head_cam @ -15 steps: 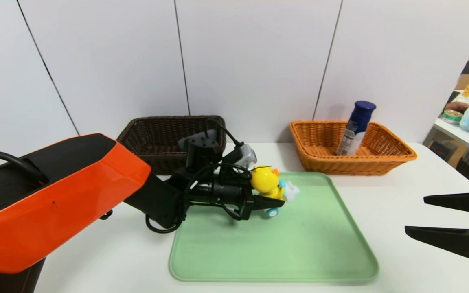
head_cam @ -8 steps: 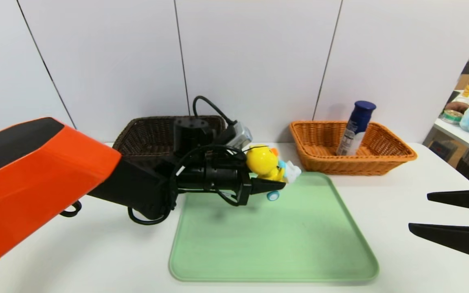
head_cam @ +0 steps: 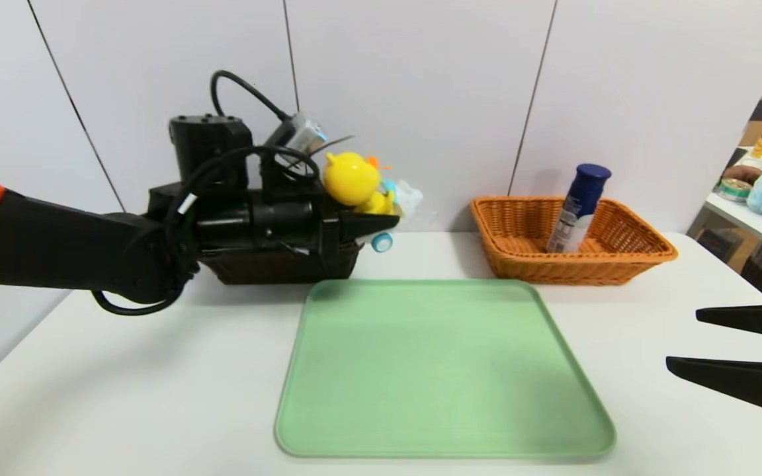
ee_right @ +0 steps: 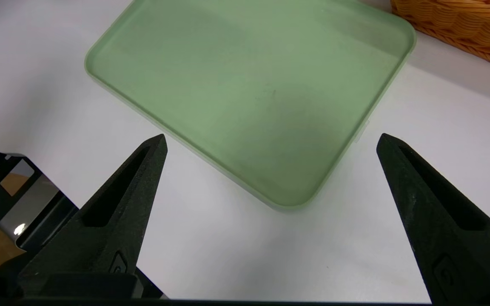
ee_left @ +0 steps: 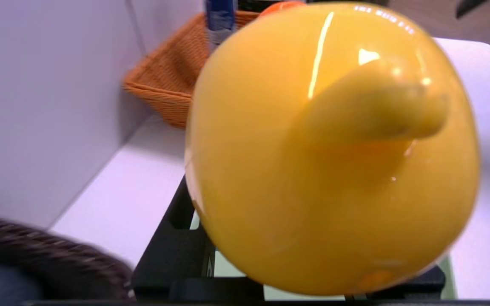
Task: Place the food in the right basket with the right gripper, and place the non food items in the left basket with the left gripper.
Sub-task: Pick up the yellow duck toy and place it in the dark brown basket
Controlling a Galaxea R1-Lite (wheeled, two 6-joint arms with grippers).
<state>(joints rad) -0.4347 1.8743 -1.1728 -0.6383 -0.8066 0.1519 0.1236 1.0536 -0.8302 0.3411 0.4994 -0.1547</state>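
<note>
A yellow duck toy [head_cam: 352, 180] on small blue wheels hangs in the air, with my left gripper [head_cam: 381, 223] shut on its base. It is above the right end of the dark brown left basket [head_cam: 288, 271], near the back wall. In the left wrist view the duck [ee_left: 334, 161] fills most of the picture and hides the tips of the black fingers [ee_left: 177, 238]. The orange right basket [head_cam: 526, 258] holds a blue-capped bottle [head_cam: 576, 211] leaning upright. My right gripper [head_cam: 682, 338] hovers open at the table's right front, off the tray's corner [ee_right: 271, 137], with nothing between its fingers.
A green tray [head_cam: 444, 370] lies bare in the middle of the white table [head_cam: 156, 396]. The white wall stands close behind both baskets. A side table [head_cam: 751, 221] with a blue sponge and packets is at the far right.
My left arm has lifted the duck off the tray and carried it up and to the left, over the dark basket's right end. The right gripper has stayed in place.
</note>
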